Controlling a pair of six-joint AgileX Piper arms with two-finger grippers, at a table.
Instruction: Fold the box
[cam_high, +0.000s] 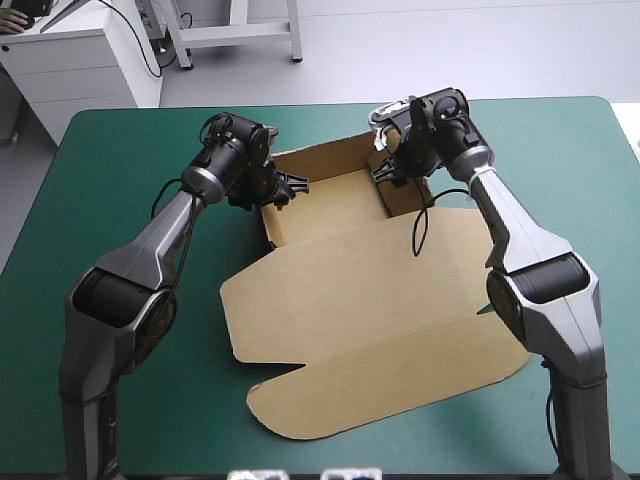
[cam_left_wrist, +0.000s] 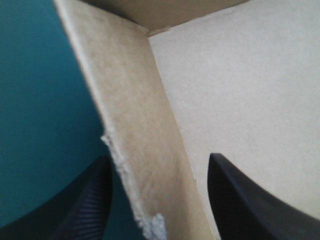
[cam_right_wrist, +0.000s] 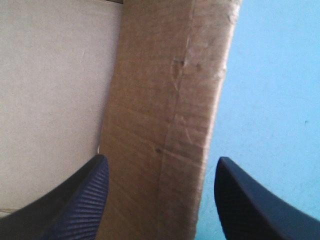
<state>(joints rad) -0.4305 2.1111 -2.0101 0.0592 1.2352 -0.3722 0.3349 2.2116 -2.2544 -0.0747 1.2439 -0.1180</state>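
box (cam_high: 370, 290) mid-table, lid flat toward 6 o'clock | left gripper (cam_left_wrist: 159, 160) wide astride 9 o'clock wall | right gripper (cam_right_wrist: 161, 159) likewise at 3 o'clock | should pinch evenly, holding walls upright

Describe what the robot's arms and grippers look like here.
The left arm and right arm have silver-grey tapered shells with black joints. The left gripper and right gripper each have two broad black fin-shaped fingers, ribbed on the inner faces. A thin black cable leaves the right wrist.
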